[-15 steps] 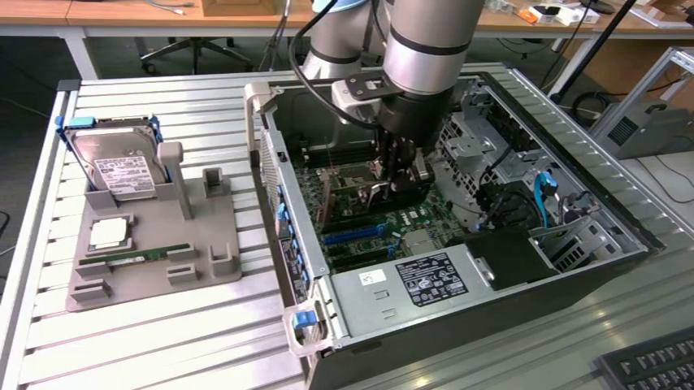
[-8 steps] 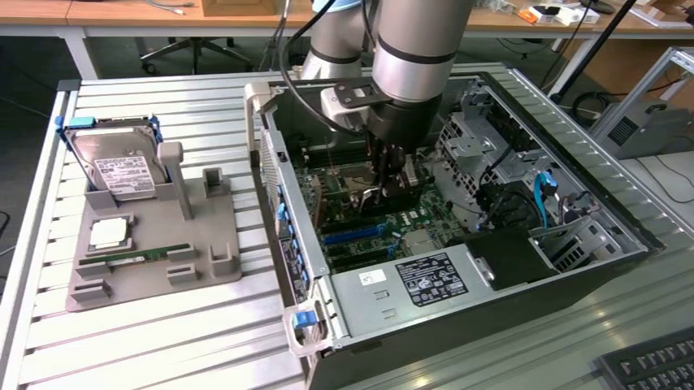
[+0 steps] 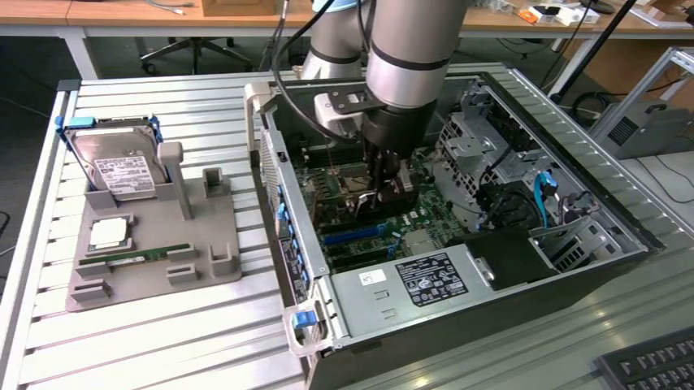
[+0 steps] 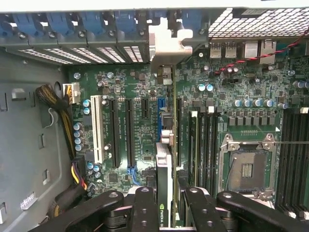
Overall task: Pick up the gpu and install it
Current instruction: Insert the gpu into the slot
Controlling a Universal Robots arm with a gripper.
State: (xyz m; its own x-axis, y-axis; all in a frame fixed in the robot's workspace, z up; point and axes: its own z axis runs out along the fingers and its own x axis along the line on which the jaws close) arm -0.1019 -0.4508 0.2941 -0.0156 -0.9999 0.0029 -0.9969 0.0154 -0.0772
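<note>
Hand (image 4: 164,203) at six o'clock of the wrist view, its dark fingers (image 4: 145,208) pinching the gpu (image 4: 163,169) edge-on; the card hangs over the motherboard (image 4: 125,96) among the long expansion slots (image 4: 129,130), its silver bracket (image 4: 166,46) reaching to twelve o'clock at the slotted rear wall. In the exterior view the arm (image 3: 407,49) stands down inside the open computer case (image 3: 434,276), the hand low over the board. Whether the card edge already sits in a slot cannot be told. Risk, as judged: if the card is tilted or lies off the slot line, pressing down could jam its edge on the board or catch the bracket on the rear wall; a grip this narrow could also let the card swivel. Count: one arm, one gpu, one case. On the table (image 3: 162,333), at nine o'clock of the case, one grey holder tray (image 3: 195,244) carries one hard drive (image 3: 119,171), one green memory stick (image 3: 141,257) and one square processor chip (image 3: 109,233).
</note>
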